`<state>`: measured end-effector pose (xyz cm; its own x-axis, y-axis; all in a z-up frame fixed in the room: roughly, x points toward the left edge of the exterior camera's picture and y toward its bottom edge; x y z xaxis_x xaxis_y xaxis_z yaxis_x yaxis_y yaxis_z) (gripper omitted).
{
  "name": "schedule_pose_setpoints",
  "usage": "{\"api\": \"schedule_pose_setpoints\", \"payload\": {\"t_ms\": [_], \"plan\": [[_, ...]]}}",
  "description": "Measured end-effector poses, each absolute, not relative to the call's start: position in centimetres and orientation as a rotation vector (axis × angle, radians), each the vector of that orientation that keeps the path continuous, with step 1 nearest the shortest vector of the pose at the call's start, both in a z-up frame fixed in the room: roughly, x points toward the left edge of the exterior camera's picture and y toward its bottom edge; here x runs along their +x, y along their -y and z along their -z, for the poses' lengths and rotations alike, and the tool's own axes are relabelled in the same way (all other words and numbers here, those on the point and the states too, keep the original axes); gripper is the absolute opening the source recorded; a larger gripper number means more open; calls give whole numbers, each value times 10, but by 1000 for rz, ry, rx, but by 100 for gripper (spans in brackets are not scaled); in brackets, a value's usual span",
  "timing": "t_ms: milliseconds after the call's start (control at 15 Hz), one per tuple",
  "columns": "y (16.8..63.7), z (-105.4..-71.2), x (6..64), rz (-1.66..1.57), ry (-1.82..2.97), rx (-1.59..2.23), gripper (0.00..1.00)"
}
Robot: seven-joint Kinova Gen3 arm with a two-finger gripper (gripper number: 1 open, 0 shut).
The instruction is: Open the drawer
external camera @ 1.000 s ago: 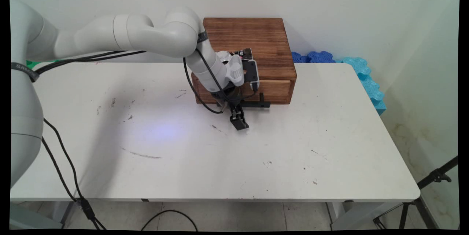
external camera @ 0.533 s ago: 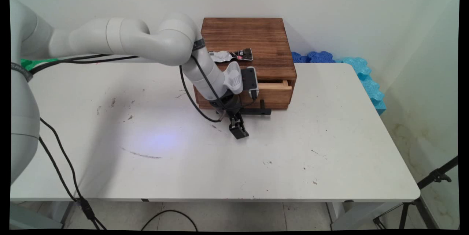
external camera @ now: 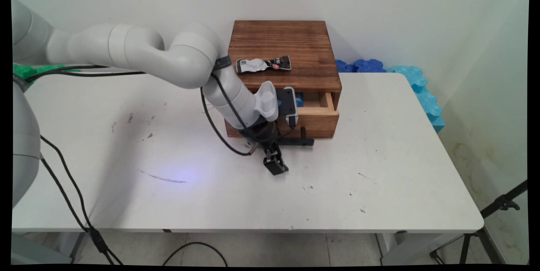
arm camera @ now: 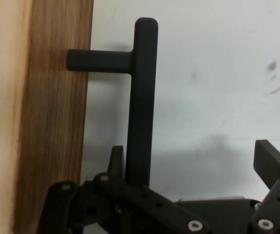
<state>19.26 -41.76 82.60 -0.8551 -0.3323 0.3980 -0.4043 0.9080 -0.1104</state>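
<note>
A dark wooden box (external camera: 282,43) stands at the back of the white table (external camera: 379,186), and its drawer (external camera: 322,115) is pulled partly out. My gripper (external camera: 273,153) is at the drawer's black bar handle (external camera: 303,141) and stands open. In the hand view the handle (arm camera: 141,97) runs down between the fingers of the gripper (arm camera: 193,163), close against the left finger (arm camera: 115,161) beside the drawer front (arm camera: 52,122). The right finger (arm camera: 270,163) is far off it over bare table. Something blue (external camera: 299,100) shows inside the drawer. A crumpled silver and black packet (external camera: 263,65) lies on the box top.
Blue foam pieces (external camera: 415,81) lie along the wall at the table's back right corner. A black tripod (external camera: 493,216) stands off the table's right front. Black cables (external camera: 219,123) hang from the arm by the box's left side.
The arm has drawn toward the near side and the drawer has slid further out of the box, showing its inside. The packet on top is now uncovered.
</note>
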Motion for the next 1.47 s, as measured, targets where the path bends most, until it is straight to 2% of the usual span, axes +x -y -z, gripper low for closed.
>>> {"api": "schedule_pose_setpoints", "payload": {"t_ms": [1467], "plan": [[313, -835, 173, -173, 2640, 531, 100]]}}
